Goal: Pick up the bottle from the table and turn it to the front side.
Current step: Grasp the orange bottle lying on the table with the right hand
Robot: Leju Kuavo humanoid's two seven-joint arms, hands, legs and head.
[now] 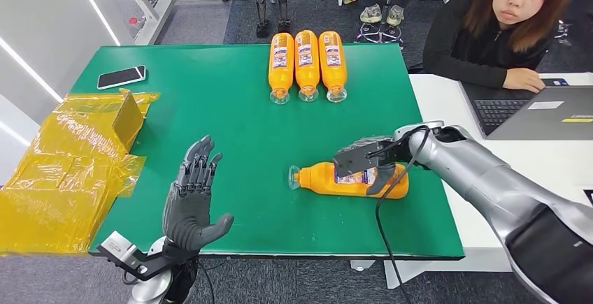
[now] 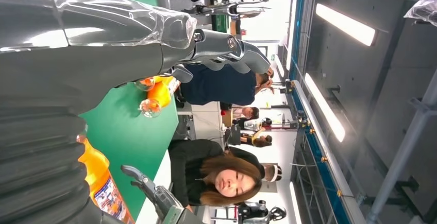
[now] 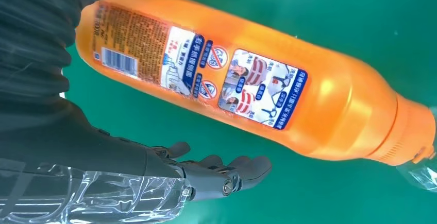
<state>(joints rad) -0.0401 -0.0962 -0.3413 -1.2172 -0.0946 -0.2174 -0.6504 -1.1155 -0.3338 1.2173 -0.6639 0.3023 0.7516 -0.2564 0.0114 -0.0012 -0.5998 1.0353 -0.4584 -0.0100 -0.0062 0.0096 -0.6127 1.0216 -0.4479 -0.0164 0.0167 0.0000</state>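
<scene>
Our right hand arches over the orange bottle, fingers draped across its labelled middle on the side nearer the table's far edge, thumb down on the side nearer the front edge. From the right wrist view the fingers lie alongside the bottle with a strip of green showing between them and the orange body, so the hand is open and does not grip it; the bottle lies on the green table.

We see the bottle lying on its side towards the table's front right corner, a little in from the right edge. Its long axis runs roughly parallel with the front edge, clear cap pointing towards the left edge and base towards the right. The label facing up in the wrist view carries a barcode and small printed panels.

Our left hand is held up over the front edge, well apart from the bottle, palm upright, fingers spread and holding nothing.

Three more orange bottles lie side by side near the far edge, caps pointing towards us. A phone rests by the far left corner, and yellow plastic sheets cover the left edge. A person sits at a laptop on the white desk beyond the right edge.
</scene>
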